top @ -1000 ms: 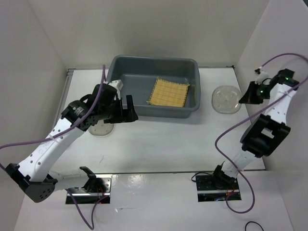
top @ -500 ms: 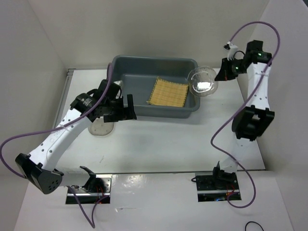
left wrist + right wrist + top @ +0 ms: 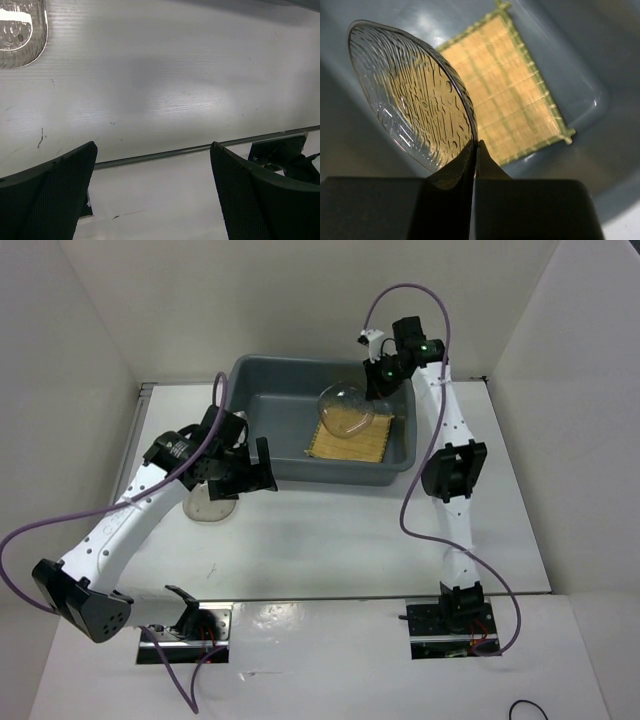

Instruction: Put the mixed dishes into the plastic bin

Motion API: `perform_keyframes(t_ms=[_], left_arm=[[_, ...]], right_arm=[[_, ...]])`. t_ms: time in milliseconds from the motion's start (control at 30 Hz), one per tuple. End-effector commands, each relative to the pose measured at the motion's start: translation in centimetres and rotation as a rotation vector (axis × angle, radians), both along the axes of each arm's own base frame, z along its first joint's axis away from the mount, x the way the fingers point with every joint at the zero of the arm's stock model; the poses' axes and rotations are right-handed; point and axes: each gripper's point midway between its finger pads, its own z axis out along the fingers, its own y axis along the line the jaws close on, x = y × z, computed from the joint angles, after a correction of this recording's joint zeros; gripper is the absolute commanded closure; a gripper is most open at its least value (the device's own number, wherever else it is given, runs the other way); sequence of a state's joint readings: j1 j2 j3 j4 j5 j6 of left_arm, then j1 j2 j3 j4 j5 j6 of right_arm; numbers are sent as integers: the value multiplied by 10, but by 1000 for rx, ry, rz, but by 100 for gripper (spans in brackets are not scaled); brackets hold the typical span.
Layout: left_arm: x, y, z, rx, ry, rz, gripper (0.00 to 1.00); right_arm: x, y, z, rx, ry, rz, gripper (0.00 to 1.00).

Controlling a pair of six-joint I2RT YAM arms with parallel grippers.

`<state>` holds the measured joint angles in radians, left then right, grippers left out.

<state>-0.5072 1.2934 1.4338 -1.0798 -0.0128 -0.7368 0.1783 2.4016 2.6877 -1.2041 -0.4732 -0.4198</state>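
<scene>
The dark grey plastic bin (image 3: 262, 386) stands at the back of the table. The tan-yellow woven mat (image 3: 372, 445) lies flat on its floor, also in the right wrist view (image 3: 515, 105). My right gripper (image 3: 372, 382) is shut on the rim of a clear textured plate (image 3: 346, 408) and holds it tilted above the mat inside the bin; the plate fills the upper left of the right wrist view (image 3: 410, 95). My left gripper (image 3: 262, 470) is open and empty beside the bin's front left corner. A second clear plate (image 3: 210, 507) lies on the table under the left arm, and in the left wrist view (image 3: 20, 30).
White walls close in the table at the back and both sides. The arm bases (image 3: 185, 625) sit at the near edge. A dark seam (image 3: 175, 150) runs across the table in the left wrist view. No cup shows in any view.
My right arm has picked the clear plate up from the table right of the bin and swung it left, over the bin and above the mat. The left arm has barely moved.
</scene>
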Motion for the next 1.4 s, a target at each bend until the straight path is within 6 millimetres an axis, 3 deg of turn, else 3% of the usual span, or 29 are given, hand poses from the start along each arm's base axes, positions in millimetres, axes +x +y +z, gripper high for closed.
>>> perform_keyframes(t_ms=[0, 100, 267, 300, 333, 367, 400, 433, 467, 533, 633, 700, 767, 800, 867, 1000, 1033, 1100, 1133, 1167, 1200, 1233, 1300, 1367], left_arm=[[-8, 8, 16, -25, -15, 73, 0], [-11, 16, 13, -10, 4, 113, 0], [-17, 21, 9, -14, 28, 174, 0], [-17, 21, 9, -13, 29, 174, 0], [-21, 23, 7, -13, 38, 182, 0], [-20, 25, 8, -17, 41, 199, 0], [-21, 25, 4, -11, 50, 199, 0], [-21, 29, 3, -12, 50, 210, 0], [-25, 30, -1, -12, 60, 219, 0], [-25, 34, -3, -24, 58, 235, 0], [-23, 40, -8, -56, 47, 264, 0], [-26, 47, -13, -74, 48, 299, 0], [-20, 52, -8, -112, 22, 322, 0], [-13, 57, -9, -122, 10, 339, 0], [-8, 57, -5, -169, -6, 338, 0], [35, 72, 13, -287, -157, 380, 0], [48, 91, 13, -312, -181, 458, 0], [63, 107, -1, -388, -201, 517, 0], [69, 118, -15, -409, -176, 559, 0], [71, 141, -29, -437, -142, 641, 0], [70, 151, -61, -436, -46, 686, 0], [71, 170, -72, -417, -31, 711, 0], [73, 179, -99, -406, 49, 704, 0], [83, 187, -96, -369, 28, 680, 0]], right_arm=[[33, -16, -29, -54, -14, -111, 100], [46, -22, -64, -95, 18, -158, 100], [55, -20, -100, -123, 50, -172, 100], [57, -22, -103, -134, 46, -181, 100], [61, -22, -95, -126, 18, -183, 100], [63, -26, -111, -150, 34, -196, 98], [65, -28, -115, -161, 30, -205, 95], [72, -29, -98, -157, -31, -220, 91], [70, -36, -120, -200, 10, -239, 87], [70, -37, -122, -207, 12, -232, 85], [63, -40, -127, -225, 41, -235, 55], [60, -40, -123, -197, 53, -222, 42], [57, -38, -118, -186, 55, -214, 36], [55, -38, -107, -184, 46, -214, 31], [52, -39, -95, -180, 35, -215, 31], [45, -33, -20, -138, -85, -210, 30], [37, -29, 17, -121, -143, -206, 25], [26, -26, 47, -108, -183, -200, 14], [13, -22, 79, -87, -229, -199, 9], [9, -26, 83, -101, -227, -212, 5], [2, -21, 92, -107, -239, -208, 2], [-9, -23, 114, -112, -276, -220, 2], [-19, -22, 118, -133, -268, -222, 2], [-35, -20, 131, -160, -284, -220, 2]])
